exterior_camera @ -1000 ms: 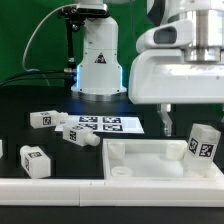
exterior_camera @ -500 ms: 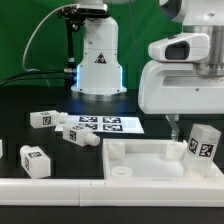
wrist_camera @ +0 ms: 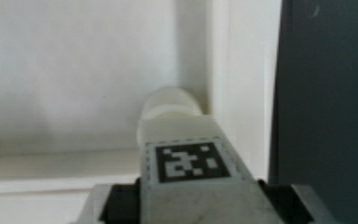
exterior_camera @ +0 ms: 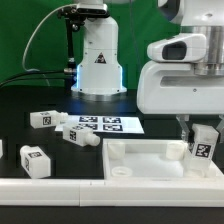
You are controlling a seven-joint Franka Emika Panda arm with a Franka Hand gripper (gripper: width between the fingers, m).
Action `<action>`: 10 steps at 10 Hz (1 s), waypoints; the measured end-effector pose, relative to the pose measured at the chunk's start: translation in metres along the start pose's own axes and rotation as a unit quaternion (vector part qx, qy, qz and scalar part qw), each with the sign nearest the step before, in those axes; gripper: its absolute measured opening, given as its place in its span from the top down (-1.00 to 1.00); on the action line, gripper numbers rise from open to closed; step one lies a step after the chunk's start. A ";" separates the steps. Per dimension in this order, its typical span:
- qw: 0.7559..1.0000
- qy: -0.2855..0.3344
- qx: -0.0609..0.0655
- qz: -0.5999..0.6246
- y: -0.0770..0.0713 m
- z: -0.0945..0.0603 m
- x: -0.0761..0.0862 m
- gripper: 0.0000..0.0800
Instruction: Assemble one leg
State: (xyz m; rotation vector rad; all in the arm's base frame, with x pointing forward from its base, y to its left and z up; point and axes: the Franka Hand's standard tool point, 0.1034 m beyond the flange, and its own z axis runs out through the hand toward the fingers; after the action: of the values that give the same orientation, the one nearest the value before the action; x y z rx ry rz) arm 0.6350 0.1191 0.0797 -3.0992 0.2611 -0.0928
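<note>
My gripper (exterior_camera: 200,132) is over the near right corner of the large white rimmed panel (exterior_camera: 150,160). It is shut on a white leg (exterior_camera: 205,146) with a black-and-white tag, which stands tilted at that corner. In the wrist view the leg (wrist_camera: 190,150) fills the gap between my two dark fingers (wrist_camera: 115,204). Its lower end (wrist_camera: 172,100) points down into the panel's corner (wrist_camera: 87,162). Four other legs lie on the black table: one (exterior_camera: 42,119) at the left, two (exterior_camera: 81,133) beside the marker board, one (exterior_camera: 35,158) nearer the front.
The marker board (exterior_camera: 105,125) lies flat behind the panel. The robot's white base (exterior_camera: 98,62) stands at the back. A white ledge (exterior_camera: 60,188) runs along the front edge. A round hole boss (exterior_camera: 121,171) sits in the panel's near left corner.
My gripper has moved only slightly, staying by the leg at the right corner, and its fingers now sit round that leg.
</note>
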 end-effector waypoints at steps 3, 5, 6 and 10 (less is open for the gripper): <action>0.995 0.007 0.001 0.104 0.001 0.001 0.001 0.27; 0.980 0.026 0.008 0.199 0.003 0.002 0.000 0.27; 0.970 0.025 0.011 0.241 0.004 0.002 0.001 0.27; 0.866 0.007 0.061 0.496 0.009 0.003 0.005 0.27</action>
State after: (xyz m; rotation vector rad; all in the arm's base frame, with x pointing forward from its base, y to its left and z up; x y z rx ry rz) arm 0.6389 0.1097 0.0764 -2.4406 1.6825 -0.0893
